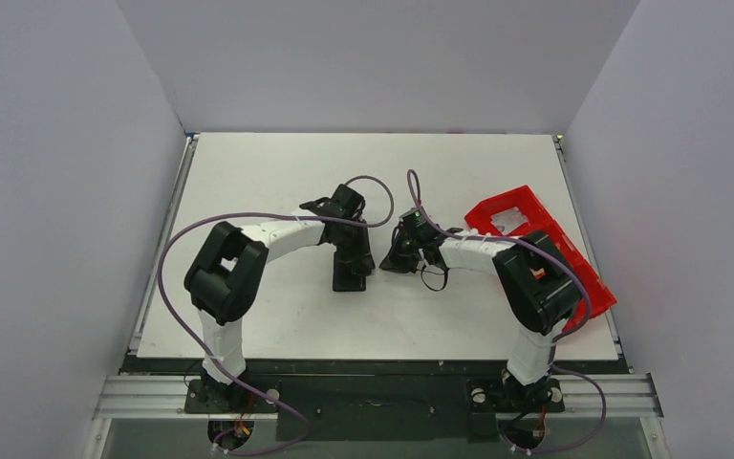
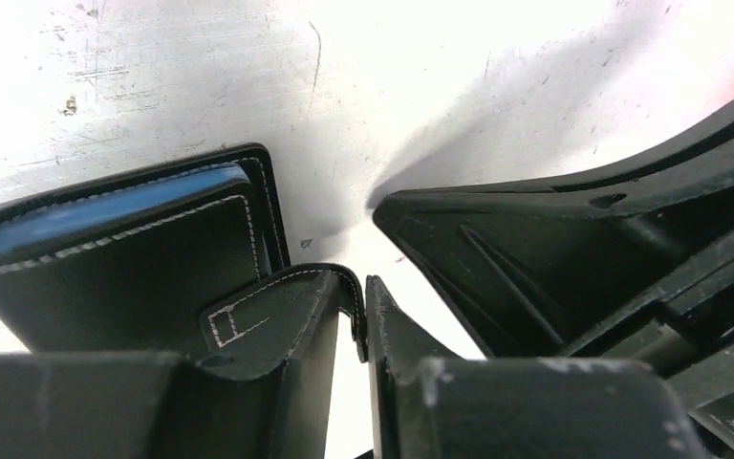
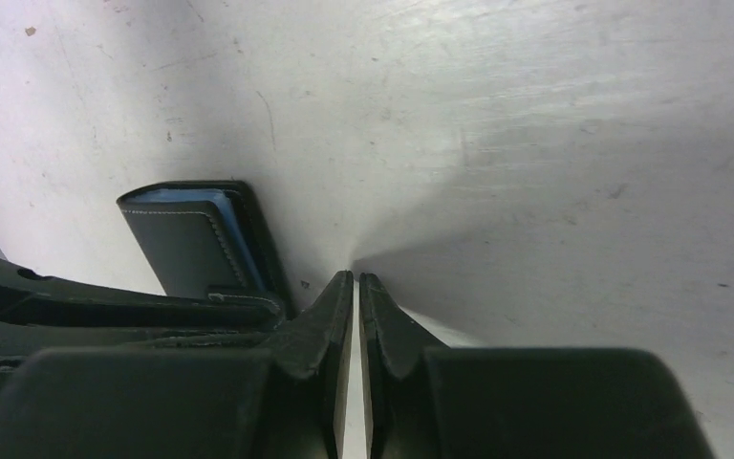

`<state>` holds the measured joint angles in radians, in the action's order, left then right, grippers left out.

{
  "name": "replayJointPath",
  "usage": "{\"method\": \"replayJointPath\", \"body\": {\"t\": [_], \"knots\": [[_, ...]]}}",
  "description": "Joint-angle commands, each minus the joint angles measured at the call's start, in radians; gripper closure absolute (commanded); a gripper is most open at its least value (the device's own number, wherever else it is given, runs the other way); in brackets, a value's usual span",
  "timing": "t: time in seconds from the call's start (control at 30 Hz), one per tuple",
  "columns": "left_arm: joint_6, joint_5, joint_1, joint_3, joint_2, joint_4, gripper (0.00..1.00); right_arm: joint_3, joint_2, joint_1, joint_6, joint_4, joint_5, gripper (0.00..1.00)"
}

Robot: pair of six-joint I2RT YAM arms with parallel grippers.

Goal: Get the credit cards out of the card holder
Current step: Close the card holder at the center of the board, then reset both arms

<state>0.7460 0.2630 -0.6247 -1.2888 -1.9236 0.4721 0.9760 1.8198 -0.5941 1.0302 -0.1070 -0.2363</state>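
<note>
Opening card holder [image 2: 134, 239]; L gripper [image 2: 356, 316] slightly parted round tab [image 2: 268, 320]; R gripper [image 3: 356, 287] closed, empty; next: lift tab, unfold.

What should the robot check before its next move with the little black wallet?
1. Card holder lies on the table: ok.
2. Closing tab at the left gripper fingertips: ok.
3. Firm grip on that tab: cannot tell.
4. Right gripper open, ready for cards: not ok, it is shut and empty.
5. Cards showing in the holder: cannot tell.
</note>
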Motion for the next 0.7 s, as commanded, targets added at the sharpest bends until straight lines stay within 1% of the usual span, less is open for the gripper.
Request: {"method": "replayJointPath", "body": {"t": [0.0,0.1,0.13,0.3,0.43,0.5,0.67], "knots": [[-0.025,0.010,0.013,-0.024,0.019,-0.035,0.78,-0.022,-0.063,0.021,-0.022,-0.035,0.035,0.93],[-0.045,0.019,0.022,-0.048,0.048,-0.013,0.68,-0.013,-0.093,0.028,-0.034,-0.068,0.050,0.89],[-0.054,0.021,0.023,-0.065,0.060,-0.003,0.65,-0.003,-0.100,0.029,-0.038,-0.074,0.055,0.85],[-0.085,0.038,0.036,-0.152,0.097,0.042,0.56,0.044,-0.148,0.033,-0.067,-0.151,0.097,0.72],[-0.109,0.053,0.040,-0.213,0.121,0.076,0.52,0.083,-0.177,0.037,-0.085,-0.210,0.129,0.62],[-0.118,0.056,0.047,-0.238,0.133,0.093,0.50,0.094,-0.195,0.041,-0.090,-0.228,0.141,0.55],[-0.143,0.037,0.076,-0.260,0.192,0.125,0.50,0.112,-0.247,0.048,-0.107,-0.265,0.171,0.43]]}}
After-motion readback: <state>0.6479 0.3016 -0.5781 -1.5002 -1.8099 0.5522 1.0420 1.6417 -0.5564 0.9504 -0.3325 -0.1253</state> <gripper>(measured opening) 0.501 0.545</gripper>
